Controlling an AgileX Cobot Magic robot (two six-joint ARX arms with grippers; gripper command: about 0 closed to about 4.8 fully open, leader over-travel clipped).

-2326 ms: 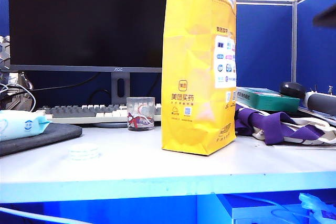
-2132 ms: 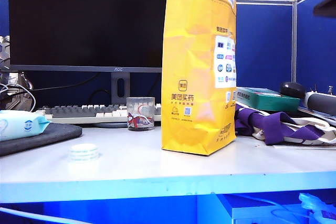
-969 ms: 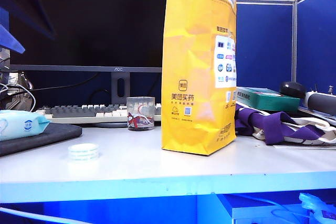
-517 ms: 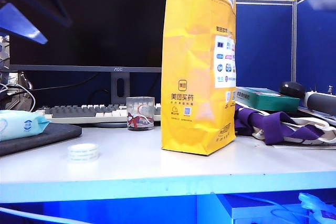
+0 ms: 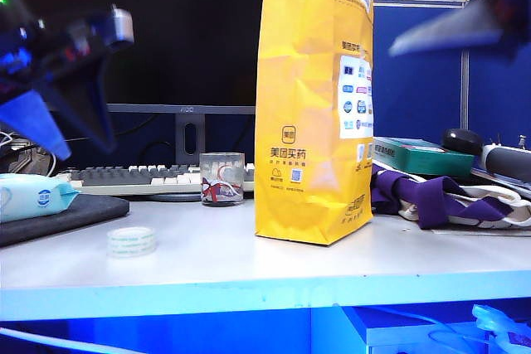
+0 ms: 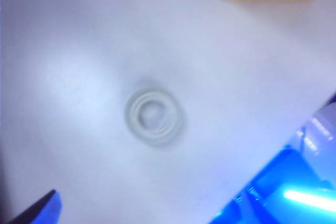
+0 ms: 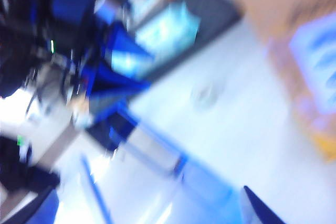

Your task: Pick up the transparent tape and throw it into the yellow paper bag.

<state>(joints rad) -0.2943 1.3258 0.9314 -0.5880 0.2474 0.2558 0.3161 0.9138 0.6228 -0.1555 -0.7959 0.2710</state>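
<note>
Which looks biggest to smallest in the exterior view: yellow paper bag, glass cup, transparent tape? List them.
1. yellow paper bag, by far the largest.
2. glass cup.
3. transparent tape, similar in width to the cup but much lower, and nearer the camera.

- Yellow paper bag (image 5: 311, 113) — bright yellow, with dark characters and logos, plus a white label of small blue icons on its side.
- Transparent tape (image 5: 132, 241) — whitish and see-through, with faint pale green bands; a pale grey ring in the left wrist view (image 6: 153, 116).
- Table (image 5: 249, 267) — pale grey-white top, front edge tinted blue.
- Glass cup (image 5: 222, 178), at 9 o'clock from the bag: clear, with red bits inside.
- Monitor (image 5: 191, 31): black screen, dark grey lower bezel.
- Keyboard (image 5: 133, 178): grey and off-white keys.
- Left gripper (image 5: 50, 80): black body, blue fingers.
- Right gripper (image 5: 465, 26): dark blue, blurred.
- Cloth (image 5: 440, 196), at 3 o'clock from the bag: purple and white.
</note>
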